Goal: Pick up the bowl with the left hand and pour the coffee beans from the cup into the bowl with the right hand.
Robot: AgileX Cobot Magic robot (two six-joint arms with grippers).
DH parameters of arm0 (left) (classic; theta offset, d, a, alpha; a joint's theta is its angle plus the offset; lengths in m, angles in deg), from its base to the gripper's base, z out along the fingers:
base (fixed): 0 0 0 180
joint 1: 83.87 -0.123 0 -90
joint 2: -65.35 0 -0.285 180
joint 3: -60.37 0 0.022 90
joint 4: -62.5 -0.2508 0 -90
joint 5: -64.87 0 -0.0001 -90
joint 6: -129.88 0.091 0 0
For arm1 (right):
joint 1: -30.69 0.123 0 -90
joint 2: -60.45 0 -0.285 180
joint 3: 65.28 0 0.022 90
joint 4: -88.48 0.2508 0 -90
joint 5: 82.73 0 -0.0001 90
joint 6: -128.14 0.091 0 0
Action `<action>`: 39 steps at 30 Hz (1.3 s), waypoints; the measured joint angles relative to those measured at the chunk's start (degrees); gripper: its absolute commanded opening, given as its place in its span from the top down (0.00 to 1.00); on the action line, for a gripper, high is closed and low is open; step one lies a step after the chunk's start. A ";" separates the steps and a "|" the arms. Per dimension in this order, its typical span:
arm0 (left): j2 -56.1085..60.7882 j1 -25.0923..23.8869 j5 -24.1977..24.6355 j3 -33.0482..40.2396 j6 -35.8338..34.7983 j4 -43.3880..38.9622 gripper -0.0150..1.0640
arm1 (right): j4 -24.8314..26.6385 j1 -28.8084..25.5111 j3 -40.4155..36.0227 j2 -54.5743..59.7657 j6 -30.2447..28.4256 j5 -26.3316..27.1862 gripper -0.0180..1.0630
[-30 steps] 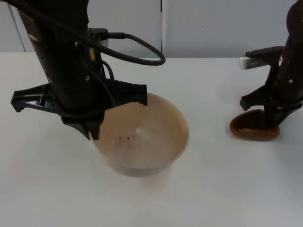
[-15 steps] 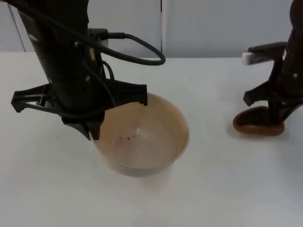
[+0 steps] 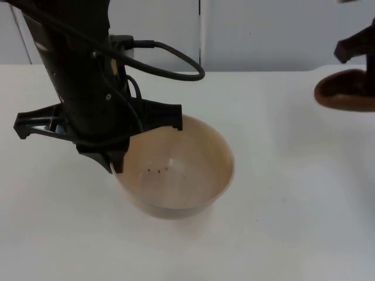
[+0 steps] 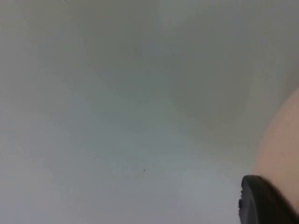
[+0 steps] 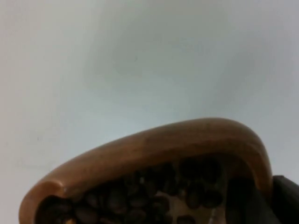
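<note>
My left hand (image 3: pixel 111 158) is clamped on the tan bowl's (image 3: pixel 176 170) rim. My right hand (image 3: pixel 366 70) grips the brown cup (image 3: pixel 343 93) of coffee beans (image 5: pixel 140 200) above the bench's (image 3: pixel 281 222) far right edge.

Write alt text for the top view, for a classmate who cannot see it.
The left hand grips the near-left rim of a tan bowl holding a few coffee beans on the white table. At the far right edge, the right hand holds a brown wooden cup raised above the table.
</note>
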 measured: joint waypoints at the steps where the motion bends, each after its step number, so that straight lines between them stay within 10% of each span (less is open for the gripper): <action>1: 0.00 0.00 0.00 0.00 0.00 0.00 0.99 | 0.00 0.00 0.00 0.00 0.00 0.00 0.98; 17: 0.00 0.00 -0.33 0.00 0.00 0.00 0.99 | -3.15 2.25 0.00 -4.76 -0.36 -8.19 0.98; 39: 0.00 0.00 -0.84 0.00 0.00 1.75 0.99 | -13.82 24.14 0.00 -4.76 8.62 -2.90 0.98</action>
